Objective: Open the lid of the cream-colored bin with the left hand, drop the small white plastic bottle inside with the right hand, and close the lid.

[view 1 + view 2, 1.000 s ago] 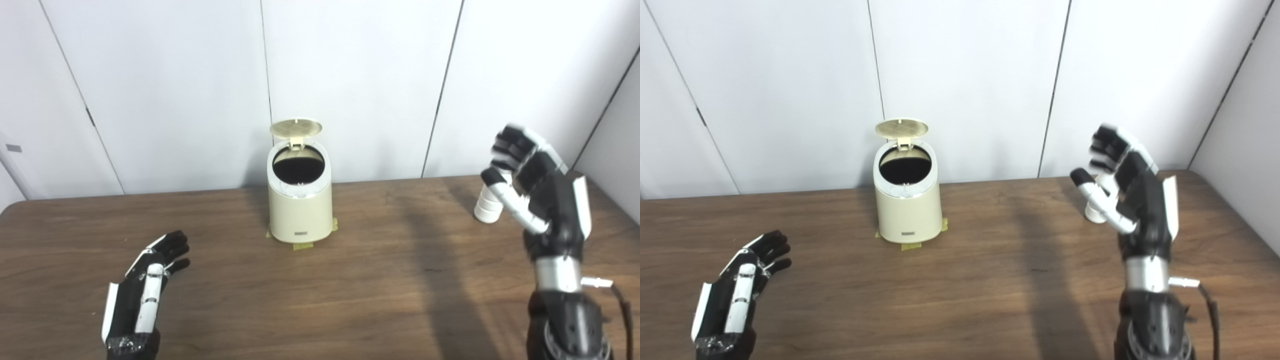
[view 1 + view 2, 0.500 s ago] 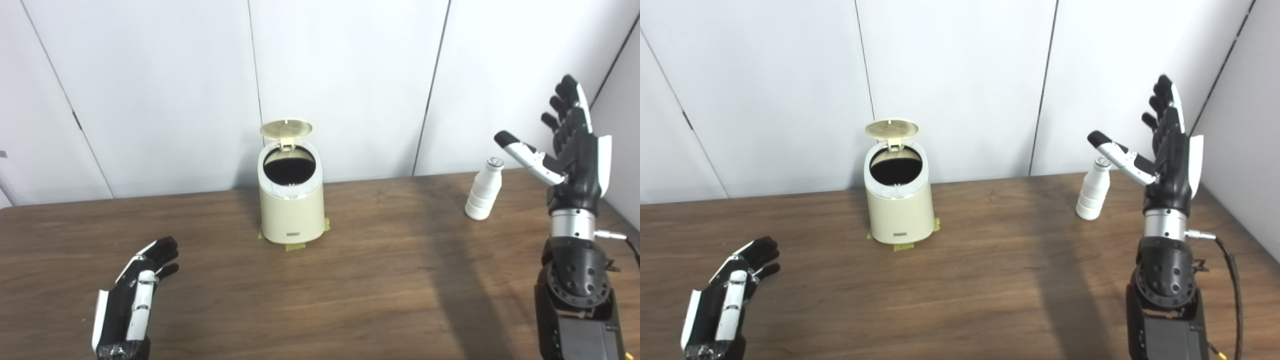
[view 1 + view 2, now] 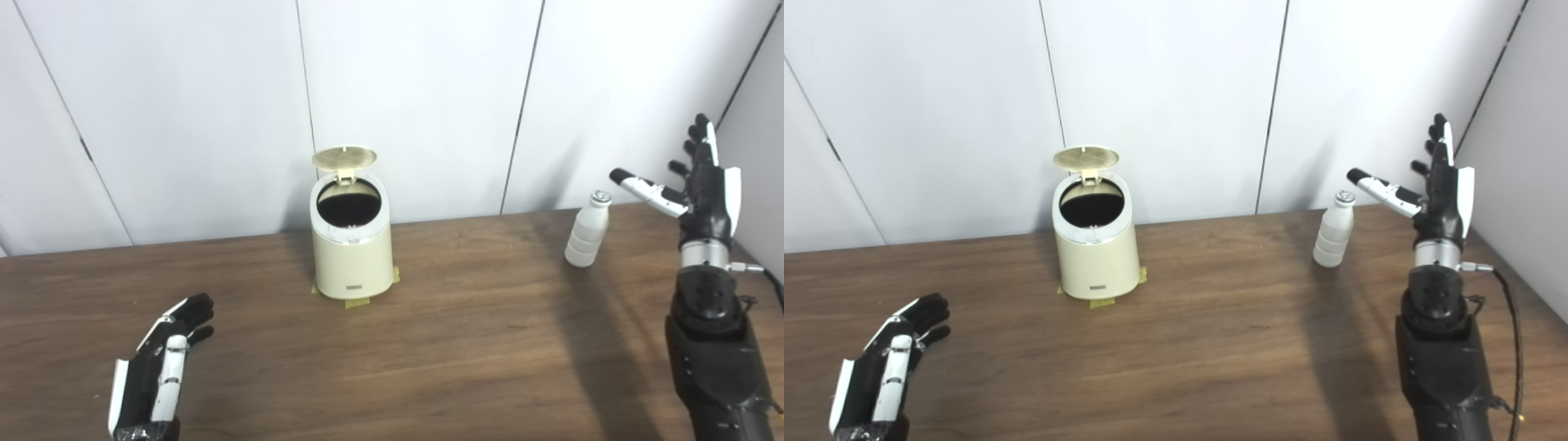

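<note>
A brown wooden tabletop [image 3: 465, 343] lies bare between the cream bin [image 3: 352, 245] at centre back and the white bottle [image 3: 587, 230] well to its right. The bin's lid [image 3: 343, 158] stands upright behind its uncovered mouth. A white panelled wall [image 3: 429, 92] rises close behind both.
</note>
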`<control>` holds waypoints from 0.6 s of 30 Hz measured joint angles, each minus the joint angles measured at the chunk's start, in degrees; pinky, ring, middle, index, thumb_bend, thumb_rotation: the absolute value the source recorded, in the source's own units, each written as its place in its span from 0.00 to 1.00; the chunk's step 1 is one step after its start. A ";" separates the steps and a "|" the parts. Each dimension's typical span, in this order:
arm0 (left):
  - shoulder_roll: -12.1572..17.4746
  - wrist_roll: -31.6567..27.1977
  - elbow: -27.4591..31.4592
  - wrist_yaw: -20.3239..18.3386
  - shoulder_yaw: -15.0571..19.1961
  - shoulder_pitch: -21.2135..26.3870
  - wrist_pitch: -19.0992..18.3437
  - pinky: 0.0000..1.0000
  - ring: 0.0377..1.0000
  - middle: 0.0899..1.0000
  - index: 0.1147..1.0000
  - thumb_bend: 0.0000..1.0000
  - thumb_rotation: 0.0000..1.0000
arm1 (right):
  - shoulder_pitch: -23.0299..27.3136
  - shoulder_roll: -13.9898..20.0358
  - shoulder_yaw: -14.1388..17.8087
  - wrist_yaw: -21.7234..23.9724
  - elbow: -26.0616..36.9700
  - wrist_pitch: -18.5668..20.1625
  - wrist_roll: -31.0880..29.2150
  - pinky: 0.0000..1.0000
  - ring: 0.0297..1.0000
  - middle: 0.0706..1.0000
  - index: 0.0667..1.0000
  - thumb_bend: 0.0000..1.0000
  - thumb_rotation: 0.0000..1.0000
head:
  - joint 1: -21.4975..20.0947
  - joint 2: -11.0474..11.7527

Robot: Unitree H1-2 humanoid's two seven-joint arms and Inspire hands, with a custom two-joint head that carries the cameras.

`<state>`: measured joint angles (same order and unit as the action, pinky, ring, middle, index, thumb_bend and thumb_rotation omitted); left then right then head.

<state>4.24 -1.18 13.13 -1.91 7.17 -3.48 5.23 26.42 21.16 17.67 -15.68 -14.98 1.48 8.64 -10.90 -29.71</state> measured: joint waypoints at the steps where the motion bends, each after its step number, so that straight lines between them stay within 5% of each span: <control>1: 0.00 0.06 0.08 0.00 -0.04 -0.03 0.00 0.76 0.79 0.77 0.76 0.23 0.77 | 0.28 0.01 -0.29 -0.09 -1.78 -0.33 -0.04 0.75 0.88 0.95 0.96 0.81 0.25 | 0.00 -0.09; 14: -0.04 1.01 1.21 0.09 -0.28 -0.07 -0.07 0.76 0.79 0.78 0.76 0.21 0.77 | 0.70 0.03 -4.01 0.77 -9.95 -0.94 -0.24 0.81 0.90 0.91 0.92 0.90 0.49 | 0.35 0.26; 18: -0.05 1.11 1.21 0.07 -0.49 -0.08 -0.07 0.77 0.80 0.78 0.76 0.22 0.77 | 0.62 0.09 -5.41 1.13 -10.50 -0.92 0.05 0.74 0.85 0.87 0.91 0.86 0.48 | 0.44 0.26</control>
<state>4.19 -0.07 14.34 -1.84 6.68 -3.56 5.16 27.04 21.25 12.26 -14.55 -25.48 0.57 8.69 -10.46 -29.44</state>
